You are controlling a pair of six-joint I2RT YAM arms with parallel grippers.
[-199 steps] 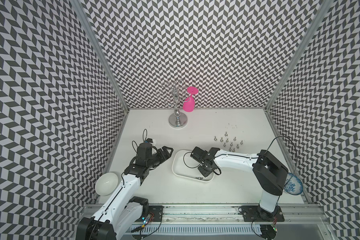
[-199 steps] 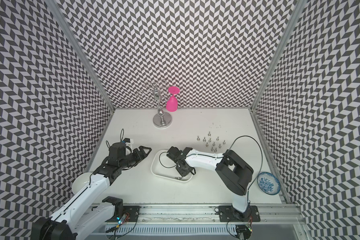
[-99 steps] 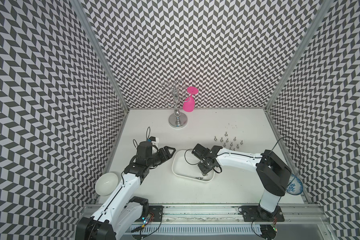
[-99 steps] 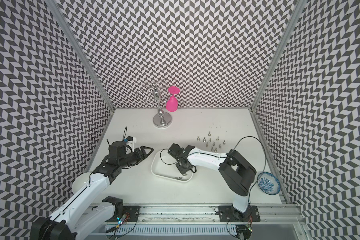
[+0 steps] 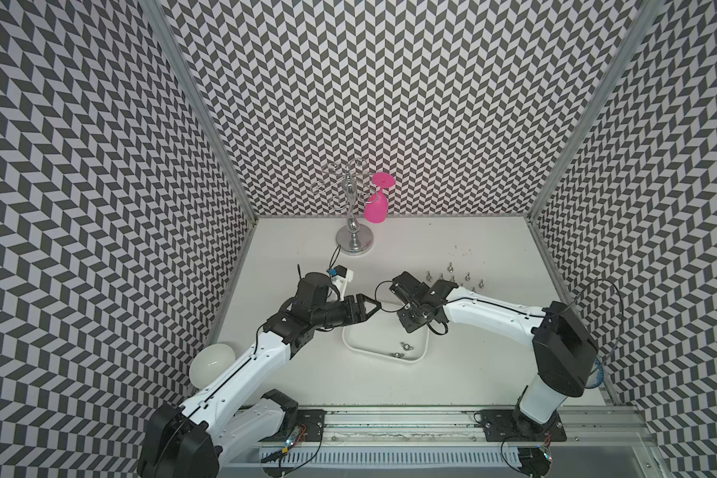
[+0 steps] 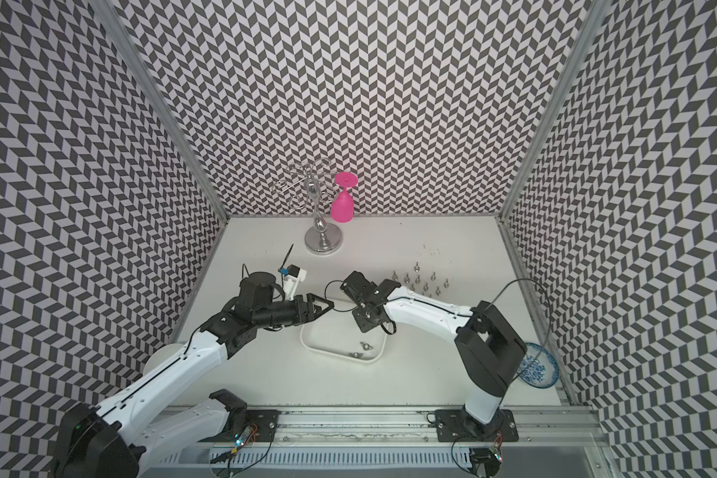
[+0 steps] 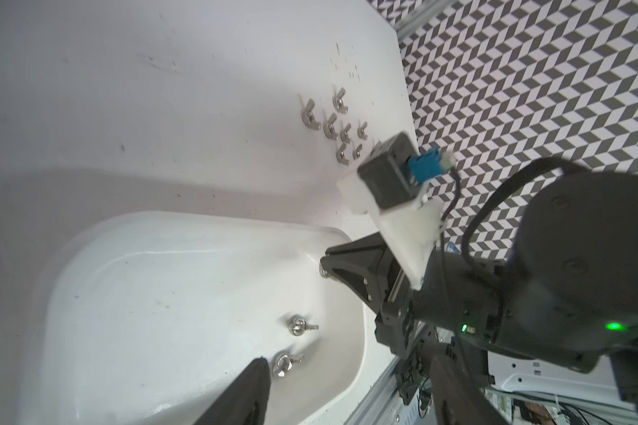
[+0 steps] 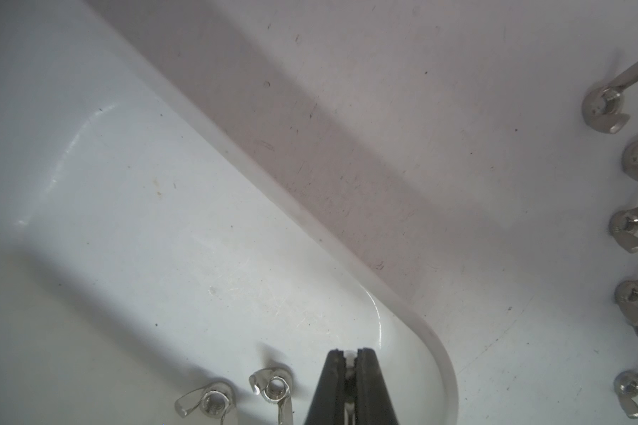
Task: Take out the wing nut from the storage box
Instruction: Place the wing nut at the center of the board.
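The storage box (image 5: 350,347), a shallow white tray (image 6: 307,345), lies mid-table between the arms. Two wing nuts (image 5: 405,345) (image 7: 298,325) rest near its front right corner. My right gripper (image 8: 351,358) hangs over the tray's right end, a little above the floor. It is shut on a small silvery wing nut, which glints at its tip (image 7: 324,273). My left gripper (image 5: 374,308) hovers at the tray's far left corner, open with nothing between its fingers (image 7: 251,390). In both top views the arms hide the tray's far edge.
Several loose wing nuts (image 5: 452,282) (image 8: 628,224) lie on the table behind the right arm. A metal glass rack (image 5: 353,242) holding a pink glass (image 5: 376,207) stands at the back. A white bowl (image 5: 212,364) sits front left, a blue-patterned bowl (image 6: 537,366) front right.
My right gripper has closed and risen off the tray floor. The left arm has swung right toward the tray's corner, and its jaws have narrowed somewhat.
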